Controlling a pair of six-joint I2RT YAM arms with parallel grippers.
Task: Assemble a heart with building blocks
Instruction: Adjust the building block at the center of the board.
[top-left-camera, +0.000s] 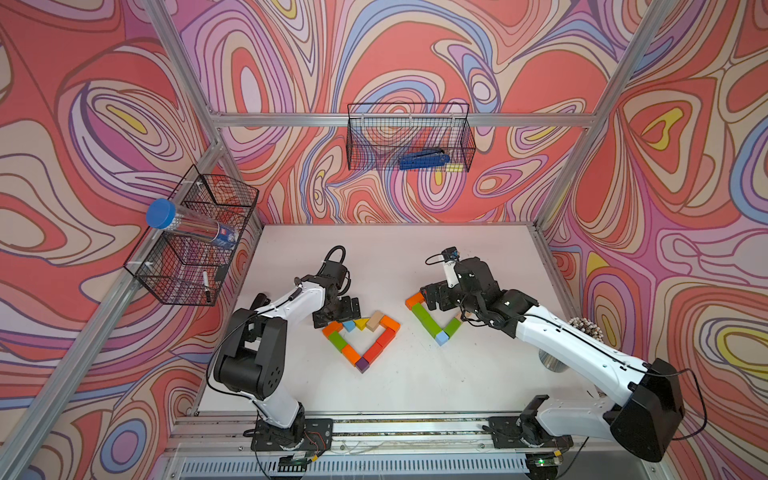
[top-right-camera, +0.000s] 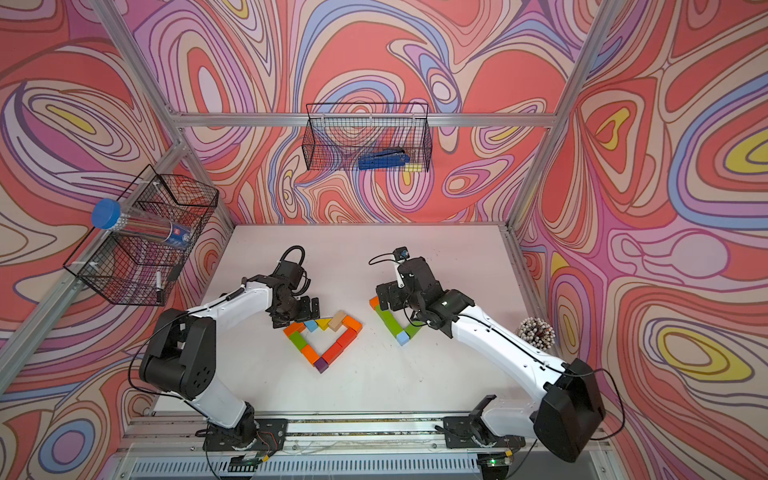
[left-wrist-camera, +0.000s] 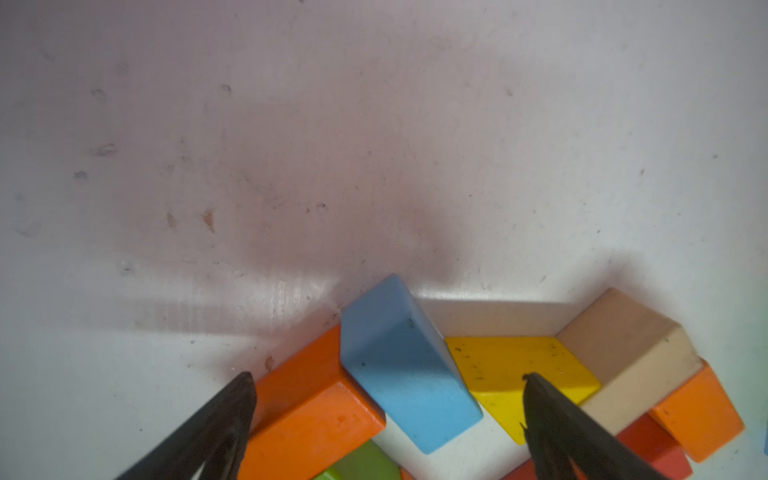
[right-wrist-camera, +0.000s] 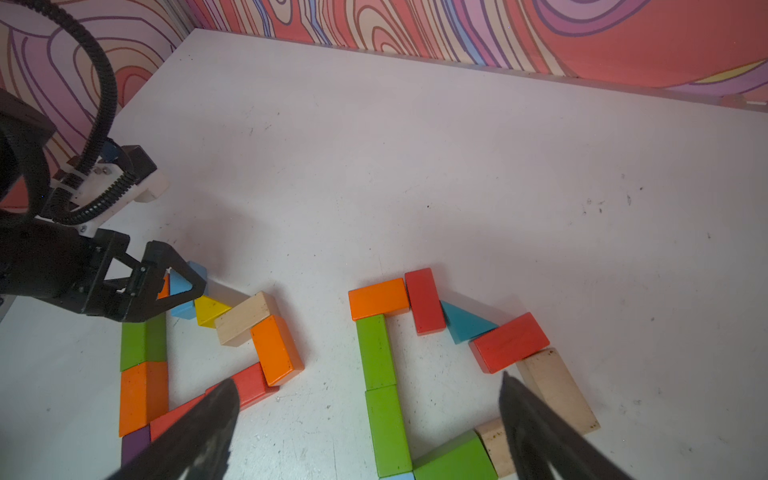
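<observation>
L heart (top-left-camera: 374, 349) and R heart (right-wrist-camera: 376, 353) look closed (blue triangle (left-wrist-camera: 399, 353) maybe askew, view tight). L gripper (left-wrist-camera: 388, 376), R gripper (right-wrist-camera: 368, 378): jaws wide, empty. Remaining: minor tidying, prob.

Nothing is showing clearly enough to be read as a word, number or brand. The clear tube (top-left-camera: 195, 229) with the blue cap, lying in the wire basket (top-left-camera: 178, 291) on the left wall, is carrying a blue label (top-left-camera: 226, 238) with a small red and white mark on it. In both top views that label is coming out too small and blurred for any letters to be made out.
</observation>
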